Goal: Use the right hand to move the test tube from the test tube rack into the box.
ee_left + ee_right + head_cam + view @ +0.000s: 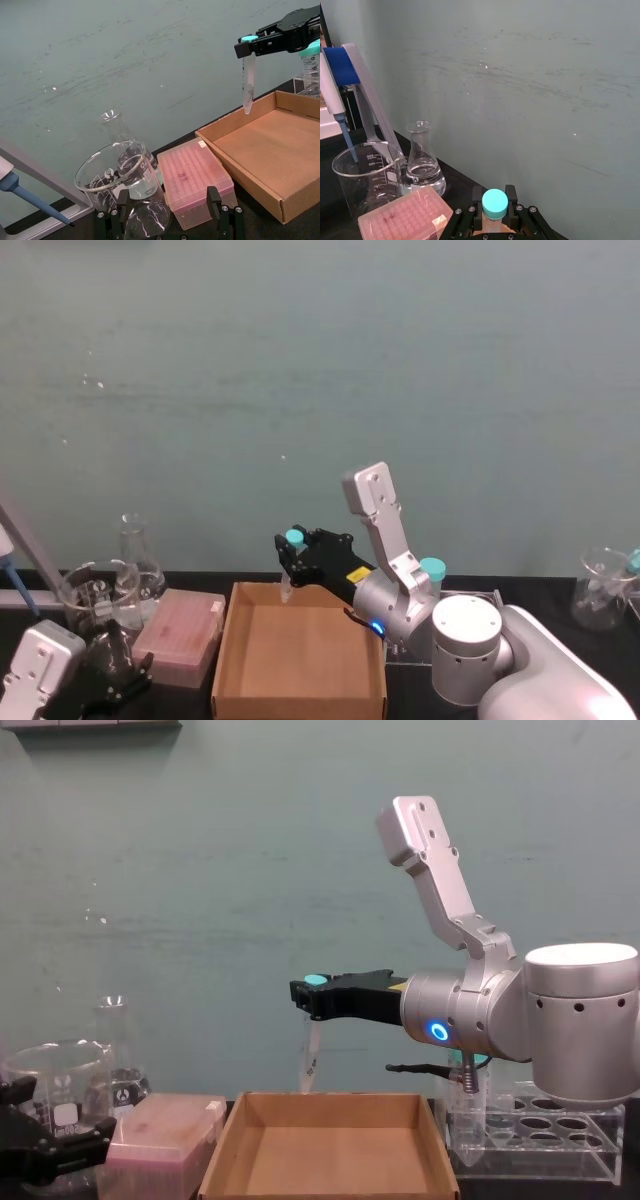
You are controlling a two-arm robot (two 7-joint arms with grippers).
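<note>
The right gripper [306,991] is clamped on the teal cap of a slim test tube [310,1060], which hangs upright from the black fingers [243,48]. The tube's conical tip hovers just above the far wall of the brown cardboard box [222,1158], towards that wall's left end, well apart from the rack. From the left wrist camera the tube [247,82] hangs free in the air, its point close over the box's rim [240,170] and touching nothing. The head camera shows the right gripper [292,545] reaching out across the box [226,645] from the silver arm, a blue ring light glowing on its joint.

The clear acrylic test tube rack [560,1135] stands on the table to the right of the box, behind the arm, with a wider teal-capped tube [432,567] upright in it. Just left of the box lies a pink translucent plastic box [180,635]. Beyond it are a glass beaker [90,595] and an Erlenmeyer flask [135,560].

The left gripper [167,200] sits low at the table's left, its fingers spread apart.
</note>
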